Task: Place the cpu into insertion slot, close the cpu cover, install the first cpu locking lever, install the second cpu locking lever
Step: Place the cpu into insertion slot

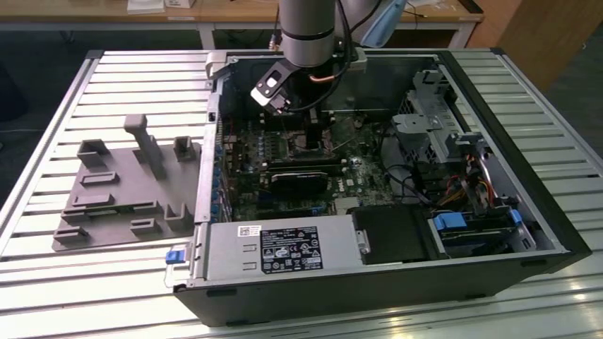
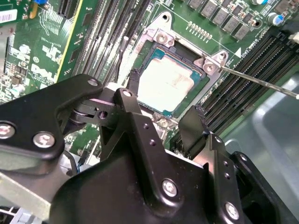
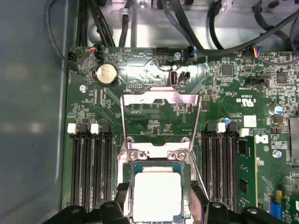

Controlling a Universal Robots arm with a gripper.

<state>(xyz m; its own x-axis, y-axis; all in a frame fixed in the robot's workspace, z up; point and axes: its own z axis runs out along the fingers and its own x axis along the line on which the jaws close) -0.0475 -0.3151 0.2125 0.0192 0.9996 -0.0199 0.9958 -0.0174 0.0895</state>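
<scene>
- Exterior view: the gripper [image 1: 309, 134] is seen inside the open computer case [image 1: 556, 233], at twelve o'clock of the motherboard [image 1: 254, 198]. A grey fixture [image 1: 113, 198] is set at nine o'clock of the case.
- In both wrist views the cpu [image 2: 166, 81] [image 3: 156, 196] is seated flat in the insertion slot [image 2: 159, 39] [image 3: 159, 154].
- The claw is released: its fingers [image 2: 191, 121] are spread just beside the cpu, and nothing is grasped.
- In the first wrist view the cpu cover [image 3: 161, 99] is stood open, swung away from the slot.
- A thin lever [image 2: 261, 83] is seen unlatched beside the slot.
</scene>
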